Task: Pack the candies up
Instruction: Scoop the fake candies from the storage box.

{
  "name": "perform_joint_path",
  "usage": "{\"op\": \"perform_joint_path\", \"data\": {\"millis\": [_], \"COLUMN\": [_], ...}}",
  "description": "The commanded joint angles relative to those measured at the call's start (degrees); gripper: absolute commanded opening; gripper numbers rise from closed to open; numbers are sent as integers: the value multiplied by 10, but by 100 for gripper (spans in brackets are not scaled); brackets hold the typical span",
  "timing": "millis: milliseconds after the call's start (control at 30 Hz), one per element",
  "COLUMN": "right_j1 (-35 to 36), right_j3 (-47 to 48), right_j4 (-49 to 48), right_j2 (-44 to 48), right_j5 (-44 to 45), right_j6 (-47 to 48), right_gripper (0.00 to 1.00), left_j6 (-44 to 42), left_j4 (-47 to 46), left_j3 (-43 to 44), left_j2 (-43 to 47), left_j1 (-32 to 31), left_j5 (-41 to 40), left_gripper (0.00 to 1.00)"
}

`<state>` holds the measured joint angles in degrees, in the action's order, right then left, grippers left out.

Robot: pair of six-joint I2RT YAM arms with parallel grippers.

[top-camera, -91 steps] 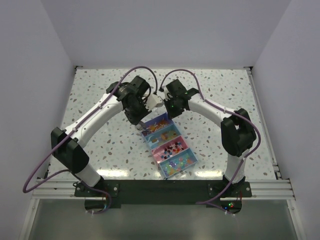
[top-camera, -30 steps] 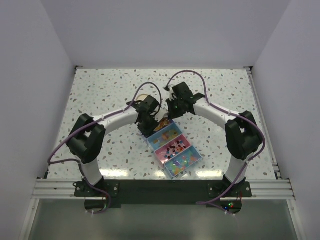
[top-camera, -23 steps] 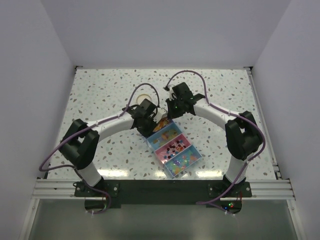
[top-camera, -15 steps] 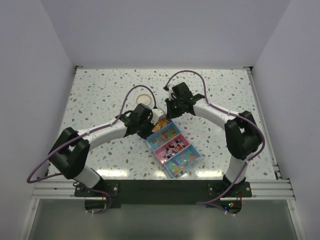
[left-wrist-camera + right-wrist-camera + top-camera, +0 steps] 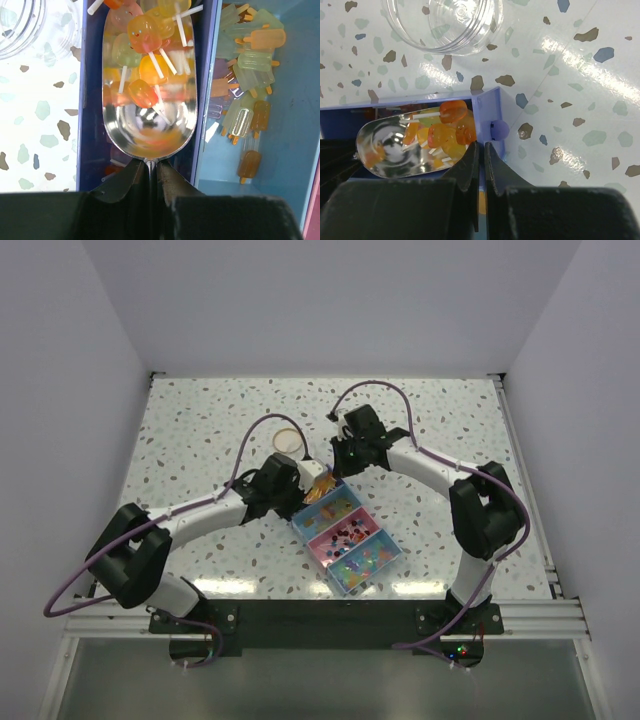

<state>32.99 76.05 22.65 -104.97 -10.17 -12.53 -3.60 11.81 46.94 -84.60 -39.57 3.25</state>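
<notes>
The left tool (image 5: 150,172) is clamped on a metal scoop (image 5: 149,132) heaped with candies (image 5: 144,35), low in the box (image 5: 85,100). The right tool (image 5: 480,150) is closed on the box's end wall, pinching it. I think it is best to lift the scoop level and slowly toward the clear jar (image 5: 442,20).

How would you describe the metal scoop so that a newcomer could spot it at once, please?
On the speckled table, find the compartment box near its middle. In its far-end dark blue compartment is the scoop, its handle pinched by the left pincer. It is the only shiny silver thing there, loaded with orange and yellow candies.
</notes>
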Motion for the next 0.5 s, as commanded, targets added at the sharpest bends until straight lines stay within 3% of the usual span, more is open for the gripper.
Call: {"op": "perform_joint_path", "data": {"millis": [0, 267, 467], "right_j1": [1, 1, 1], "right_j3": [-11, 5, 16], "right_j4": [22, 44, 68], "right_j2": [-17, 13, 36], "right_j5": [7, 9, 17], "right_j6": [-7, 1, 15], "right_gripper": [3, 30, 38], "left_j6": [5, 1, 3], "left_j4": [-70, -95, -134], "left_j3": [-3, -34, -52], "left_j2": [12, 36, 40], "left_j1": [-9, -9, -9], "left_j5": [28, 34, 40], "left_gripper": [0, 0, 0]}}
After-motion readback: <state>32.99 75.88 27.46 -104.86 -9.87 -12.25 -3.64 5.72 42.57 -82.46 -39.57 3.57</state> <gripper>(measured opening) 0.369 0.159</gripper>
